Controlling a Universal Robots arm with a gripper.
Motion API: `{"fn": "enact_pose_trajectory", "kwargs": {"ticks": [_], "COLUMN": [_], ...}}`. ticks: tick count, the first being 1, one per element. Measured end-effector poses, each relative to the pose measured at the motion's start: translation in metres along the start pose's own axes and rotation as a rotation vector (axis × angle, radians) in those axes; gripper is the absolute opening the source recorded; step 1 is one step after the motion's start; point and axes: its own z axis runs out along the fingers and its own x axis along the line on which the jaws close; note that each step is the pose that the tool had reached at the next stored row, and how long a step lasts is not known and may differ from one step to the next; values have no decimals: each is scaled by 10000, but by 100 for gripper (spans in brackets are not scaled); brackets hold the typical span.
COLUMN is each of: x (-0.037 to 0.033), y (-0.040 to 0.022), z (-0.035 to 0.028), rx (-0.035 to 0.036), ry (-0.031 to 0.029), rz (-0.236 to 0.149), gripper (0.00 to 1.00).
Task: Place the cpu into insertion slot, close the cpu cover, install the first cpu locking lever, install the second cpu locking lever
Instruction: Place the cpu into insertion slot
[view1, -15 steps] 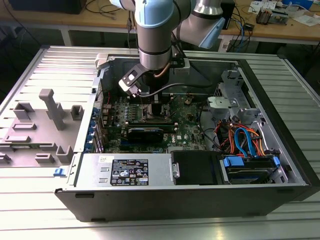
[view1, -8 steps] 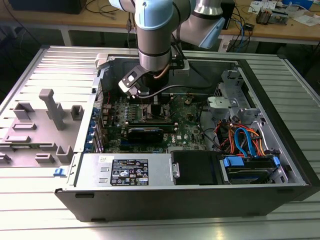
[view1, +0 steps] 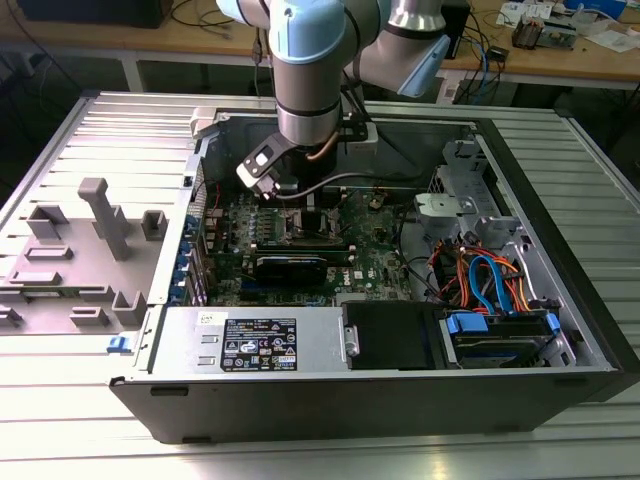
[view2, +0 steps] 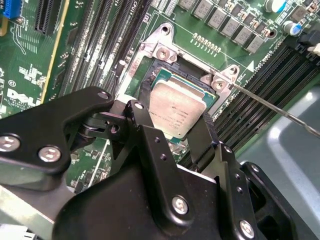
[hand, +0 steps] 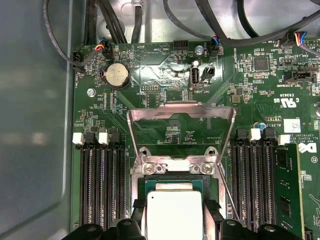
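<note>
Case (view1: 380, 405): open, with the board facing up.
Arm (view1: 310, 70): the sole arm, reaching straight down into the case over the board's middle.
Board (hand: 150, 70): green, with memory slots (hand: 102, 185) on both sides of the socket.
Claw (view2: 176, 120): partly closed, its fingers (view2: 206, 135) pressing two opposite edges of the cpu.
Cover (hand: 180, 108): swung up and open, standing past the slot on the side away from the claw; not yet closed.
Slot (view2: 167, 61): straight beneath the claw, its dark rim showing beside the cpu.
Cpu (hand: 175, 215): between the fingertips and squared to the slot. It is somewhat oblong, so it has a long axis. I cannot tell whether it is seated or just above.
Lever (view2: 275, 107): a thin rod running free from one socket corner, seemingly unlatched.
Views: the first wrist view gives the cover's raised frame. The second wrist view gives the finger contact and the lever's length.
</note>
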Motion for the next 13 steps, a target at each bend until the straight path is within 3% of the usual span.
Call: {"fn": "enact_pose_trajectory", "kwargs": {"ticks": [10,13], "x": [-16,-16], "y": [5,5], "z": [22,24], "rx": [3,3], "ry": [-3,-3], "rz": [1,1], "gripper": [54,62]}}
